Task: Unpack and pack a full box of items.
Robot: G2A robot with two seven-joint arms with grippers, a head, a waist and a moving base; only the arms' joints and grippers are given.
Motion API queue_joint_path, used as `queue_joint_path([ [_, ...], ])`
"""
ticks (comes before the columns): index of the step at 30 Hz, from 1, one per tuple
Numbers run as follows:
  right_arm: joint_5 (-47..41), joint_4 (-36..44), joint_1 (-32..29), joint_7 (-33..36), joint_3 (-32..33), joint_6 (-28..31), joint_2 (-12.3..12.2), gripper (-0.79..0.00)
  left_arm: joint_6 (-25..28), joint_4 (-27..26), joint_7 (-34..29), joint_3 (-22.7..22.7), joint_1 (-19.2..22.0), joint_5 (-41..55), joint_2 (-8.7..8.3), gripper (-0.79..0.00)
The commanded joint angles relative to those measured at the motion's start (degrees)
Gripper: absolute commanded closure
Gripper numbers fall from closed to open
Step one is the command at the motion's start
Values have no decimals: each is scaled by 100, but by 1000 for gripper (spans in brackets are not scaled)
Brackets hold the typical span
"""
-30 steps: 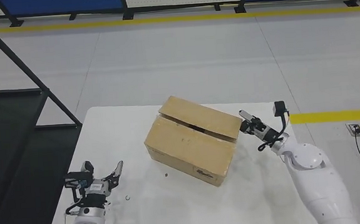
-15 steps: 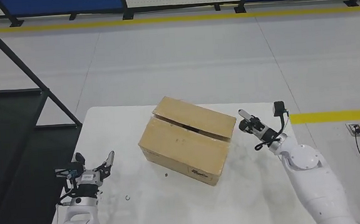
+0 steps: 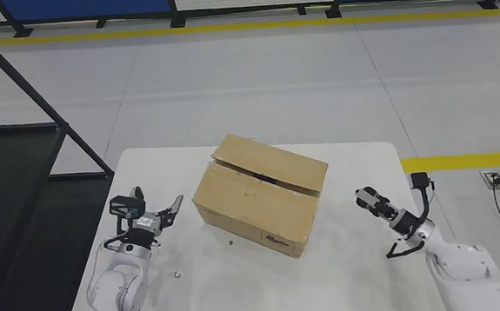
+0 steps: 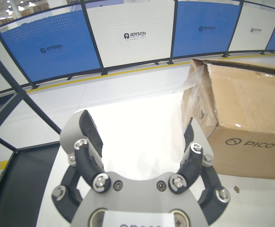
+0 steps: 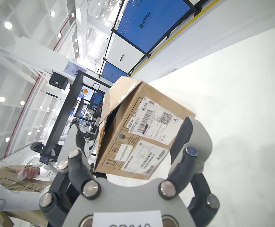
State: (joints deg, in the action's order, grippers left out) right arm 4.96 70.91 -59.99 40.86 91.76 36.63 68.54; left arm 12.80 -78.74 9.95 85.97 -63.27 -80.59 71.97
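Observation:
A brown cardboard box (image 3: pixel 260 194) stands askew in the middle of the white table (image 3: pixel 346 279), its top flaps slightly ajar along the seam. My left gripper (image 3: pixel 149 204) is open just off the box's left end, near the table's left edge. In the left wrist view, the left gripper (image 4: pixel 137 122) holds nothing and the box (image 4: pixel 240 120) stands close beside one finger. My right gripper (image 3: pixel 366 200) hovers apart from the box's right end. In the right wrist view, the right gripper (image 5: pixel 131 133) is open, facing the labelled end of the box (image 5: pixel 150 111).
A black metal frame (image 3: pixel 21 128) stands off the table's left side. A small ring-shaped scrap (image 3: pixel 178 275) and a speck (image 3: pixel 230 240) lie on the table in front of the box. Bare table lies along the front and at the right.
The right gripper has drawn back from the box's right end toward the front right. The left gripper has moved nearer the box's left end. The box slid slightly left.

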Motion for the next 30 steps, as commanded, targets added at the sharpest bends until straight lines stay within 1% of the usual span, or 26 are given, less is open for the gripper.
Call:
queue_joint_path([
  [1,120,244,-227,-44,60,58,-29,-785,-31,175,40,-127,149,-171,8,-785],
  [5,325,551,-516,-178,117,73,-68,-785,-20,417,126,-319,344,-316,26,-785],
  [10,433,691,-630,-255,94,-36,-100,-785,100,484,234,-433,364,-440,22,-785],
  [14,460,726,-641,-287,62,-25,-124,-785,154,337,329,-457,225,-511,7,-785],
  [20,649,812,-667,-316,42,148,-171,-785,211,-70,380,-454,-76,-603,-21,-785],
  [22,678,820,-665,-330,20,170,-183,-785,120,-166,392,-413,-136,-598,-27,-785],
  [24,702,807,-643,-335,-16,166,-193,-785,-127,-195,342,-320,-161,-587,-30,-785],
  [27,713,758,-603,-356,-55,157,-208,-785,-451,-106,148,-181,-112,-363,-21,-785],
  [30,700,708,-588,-370,-61,159,-227,-785,-596,62,-43,-97,0,-152,-13,-785],
])
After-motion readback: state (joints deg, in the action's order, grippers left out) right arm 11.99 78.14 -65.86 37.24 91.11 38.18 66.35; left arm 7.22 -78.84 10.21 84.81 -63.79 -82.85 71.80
